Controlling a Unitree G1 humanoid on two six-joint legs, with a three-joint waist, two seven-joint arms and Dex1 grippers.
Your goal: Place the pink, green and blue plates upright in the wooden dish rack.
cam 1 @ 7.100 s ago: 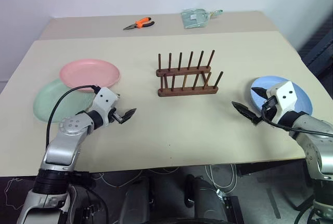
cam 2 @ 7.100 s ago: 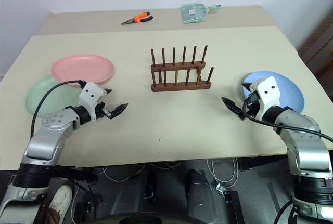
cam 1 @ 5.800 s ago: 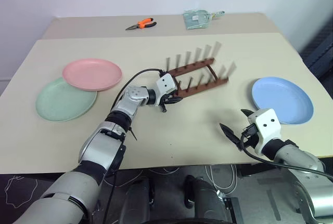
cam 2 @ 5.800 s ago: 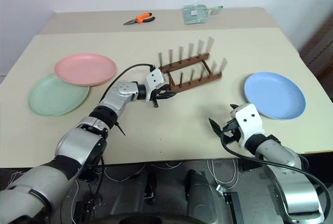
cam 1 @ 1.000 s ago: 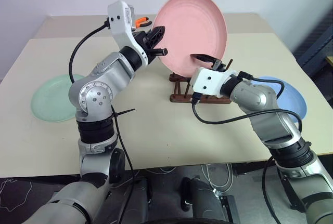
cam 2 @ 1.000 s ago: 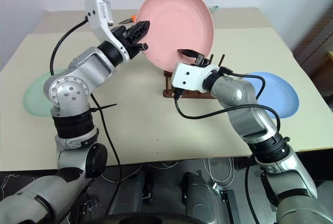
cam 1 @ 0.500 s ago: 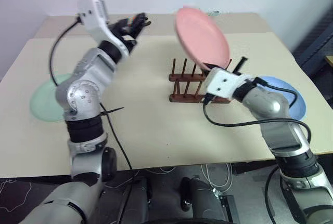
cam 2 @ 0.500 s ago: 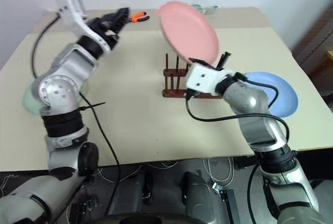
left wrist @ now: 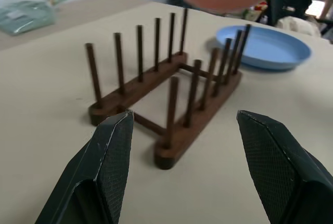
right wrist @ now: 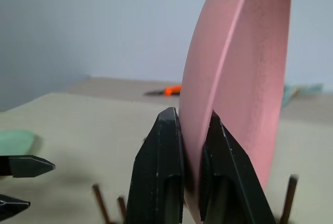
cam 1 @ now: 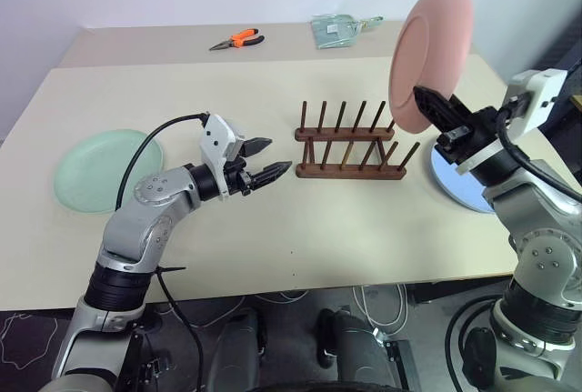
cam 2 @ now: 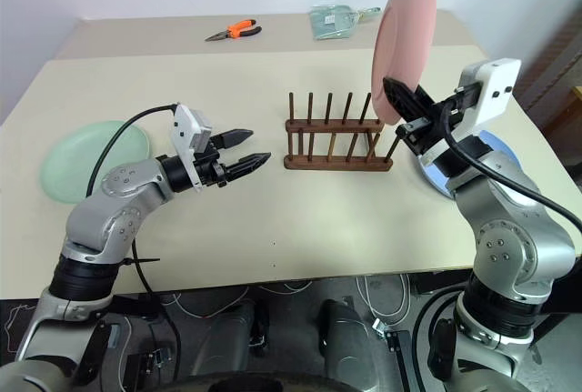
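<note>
The right gripper (cam 2: 400,101) is clamped on the lower rim of the pink plate (cam 2: 404,42), holding it on edge in the air above the right end of the wooden dish rack (cam 2: 338,142). Gripping at the rim with the disc standing upright looks like a deliberate setup: the plate's edge can go down between two pegs without any further turning. In the right wrist view its two black fingers (right wrist: 165,177) pinch the plate's edge with no gap.

The left gripper (cam 1: 261,172) hangs low over the table just beside the rack's left end, its jaws apart and empty, pointing at the pegs; it seems to be on its way back from handing over the pink plate.

The green plate (cam 1: 98,170) lies flat at the table's left edge, well apart from the rack. The blue plate (left wrist: 264,45) lies flat to the right of the rack, partly under the right arm. Orange-handled pliers (cam 1: 238,41) and a clear packet (cam 1: 337,29) lie at the far side of the table
</note>
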